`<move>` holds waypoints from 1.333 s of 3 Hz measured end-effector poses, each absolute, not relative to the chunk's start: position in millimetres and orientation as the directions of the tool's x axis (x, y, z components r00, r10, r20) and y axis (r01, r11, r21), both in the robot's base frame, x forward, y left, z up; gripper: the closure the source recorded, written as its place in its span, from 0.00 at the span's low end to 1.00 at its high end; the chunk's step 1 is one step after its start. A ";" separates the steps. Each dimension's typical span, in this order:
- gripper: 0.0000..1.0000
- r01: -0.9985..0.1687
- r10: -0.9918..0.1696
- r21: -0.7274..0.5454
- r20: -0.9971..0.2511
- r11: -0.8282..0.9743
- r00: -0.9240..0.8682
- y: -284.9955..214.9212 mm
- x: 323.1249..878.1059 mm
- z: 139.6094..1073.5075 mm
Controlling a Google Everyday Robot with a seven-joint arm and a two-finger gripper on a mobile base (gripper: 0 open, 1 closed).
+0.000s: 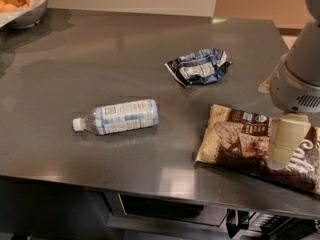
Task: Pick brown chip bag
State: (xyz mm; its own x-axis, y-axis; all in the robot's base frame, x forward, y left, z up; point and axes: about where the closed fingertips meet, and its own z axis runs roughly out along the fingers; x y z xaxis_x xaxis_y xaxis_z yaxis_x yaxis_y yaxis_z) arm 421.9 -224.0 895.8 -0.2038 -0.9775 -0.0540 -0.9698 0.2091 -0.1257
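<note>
The brown chip bag (pixel 250 145) lies flat at the table's front right, dark brown and tan with white lettering and pictured chips. My gripper (pixel 284 151) hangs from the grey arm at the right edge of the camera view. Its cream-coloured finger (pixel 286 139) points straight down over the bag's right half, its tip well above the bag's surface. I see only one finger in full from this side.
A clear water bottle (pixel 119 116) lies on its side left of the bag. A crumpled navy-blue and white foil bag (pixel 198 66) lies behind the brown bag. A bowl of round fruit (pixel 20 1) stands at the back left. The grey table (pixel 100 59) ends just in front of the brown bag.
</note>
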 end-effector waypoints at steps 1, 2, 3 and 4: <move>0.00 -0.964 -0.969 -0.101 -0.036 0.247 -0.245 -232.0 419.6 867.7; 0.00 -0.957 -0.960 -0.079 -0.039 0.280 -0.278 -236.9 419.5 852.0; 0.15 -0.956 -0.956 -0.034 -0.050 0.293 -0.291 -236.0 420.2 846.0; 0.38 -0.956 -0.953 0.002 -0.074 0.293 -0.292 -232.1 420.2 849.4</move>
State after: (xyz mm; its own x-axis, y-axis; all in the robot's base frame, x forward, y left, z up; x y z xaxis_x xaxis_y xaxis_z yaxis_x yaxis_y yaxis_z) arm 420.2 -232.1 849.4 -0.2923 -0.9534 -0.0744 -0.9561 0.2930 0.0019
